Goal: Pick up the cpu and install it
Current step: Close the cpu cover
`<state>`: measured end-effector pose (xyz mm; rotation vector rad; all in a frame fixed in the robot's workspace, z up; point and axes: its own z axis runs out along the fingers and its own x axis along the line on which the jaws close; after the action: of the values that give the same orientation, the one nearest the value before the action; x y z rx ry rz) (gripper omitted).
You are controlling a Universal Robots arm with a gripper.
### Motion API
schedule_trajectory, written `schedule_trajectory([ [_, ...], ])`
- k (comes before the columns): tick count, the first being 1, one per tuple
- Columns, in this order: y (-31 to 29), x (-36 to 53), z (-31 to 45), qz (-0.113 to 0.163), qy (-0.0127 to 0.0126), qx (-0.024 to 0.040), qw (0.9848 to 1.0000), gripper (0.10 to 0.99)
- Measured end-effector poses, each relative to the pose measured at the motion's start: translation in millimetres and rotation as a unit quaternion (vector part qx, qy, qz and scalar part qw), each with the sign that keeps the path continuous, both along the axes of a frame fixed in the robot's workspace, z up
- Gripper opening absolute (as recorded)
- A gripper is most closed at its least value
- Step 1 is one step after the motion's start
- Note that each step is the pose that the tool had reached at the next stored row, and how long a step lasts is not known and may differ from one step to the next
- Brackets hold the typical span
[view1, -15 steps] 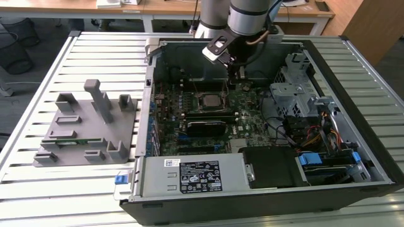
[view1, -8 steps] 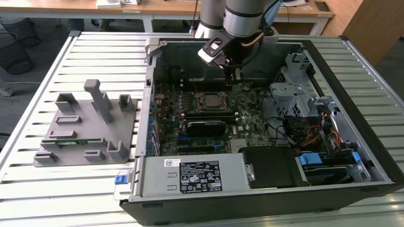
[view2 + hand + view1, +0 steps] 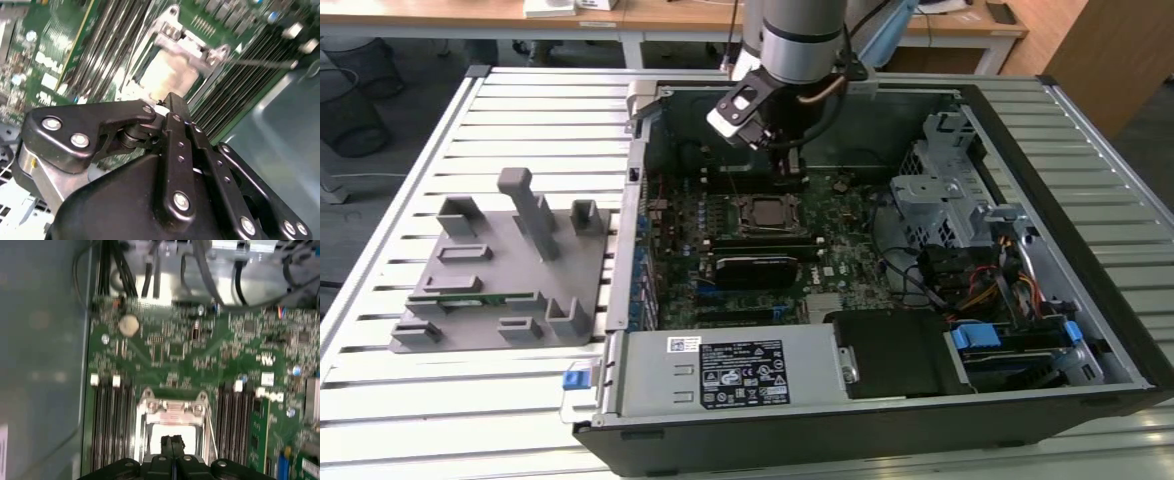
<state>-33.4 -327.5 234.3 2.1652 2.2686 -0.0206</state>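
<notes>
1. The cpu (image 3: 766,212) is lying flat inside the motherboard socket (image 3: 742,213), mid-board in the open computer case (image 3: 640,200) on the bench (image 3: 520,110). Picking and placing look done. Whether the socket is latched cannot be told.
2. The gripper (image 3: 790,172) is hanging just above the cpu, pointing down. In the first wrist view, its fingers (image 3: 168,444) are pressing together and holding nothing.

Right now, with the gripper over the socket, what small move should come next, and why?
Probably a short straight lift. The cpu appears to lie inside the socket frame, and the gripper is shut just above it, holding nothing, so backing straight up should avoid nudging it.
</notes>
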Motion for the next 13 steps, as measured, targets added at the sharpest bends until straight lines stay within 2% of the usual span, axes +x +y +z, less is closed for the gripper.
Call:
schedule_trajectory([
  [4,0.1,-10.9,-3.7,0.000,-0.0001,0.0001,1.0000,0.106],
  [13,0.1,-24.1,-13.0,0.000,-0.0002,0.0001,1.0000,0.106],
])
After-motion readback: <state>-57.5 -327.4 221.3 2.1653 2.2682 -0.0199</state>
